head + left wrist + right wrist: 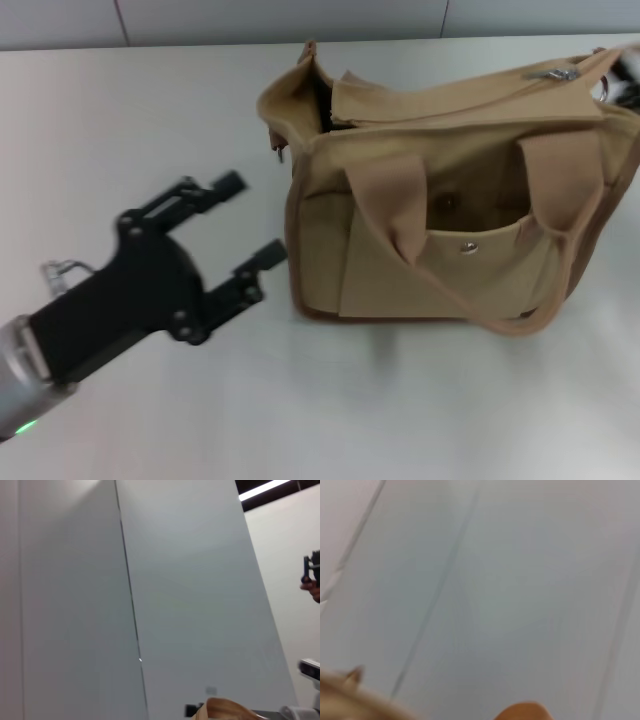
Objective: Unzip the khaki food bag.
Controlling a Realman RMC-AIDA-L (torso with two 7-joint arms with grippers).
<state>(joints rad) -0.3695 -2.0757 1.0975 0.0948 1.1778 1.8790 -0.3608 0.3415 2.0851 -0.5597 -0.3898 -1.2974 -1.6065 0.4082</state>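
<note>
Toward the worktop's point(120, 110) far right corner: boxy tan canvas food bag point(450, 220), soft, light, prone to shifting; best braced at the left end, pulled at the metal zipper tab point(560, 73). Near left: black left hand point(245, 220), fingers apart, empty. Right hand only partly seen.

Khaki food bag point(440, 215): matt canvas cloth, metal zip.

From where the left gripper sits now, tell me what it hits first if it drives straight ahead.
Most likely the khaki food bag: the left gripper, open, points up and rightward at the bag's near end panel. Height is unclear, so it might pass just behind that corner.
</note>
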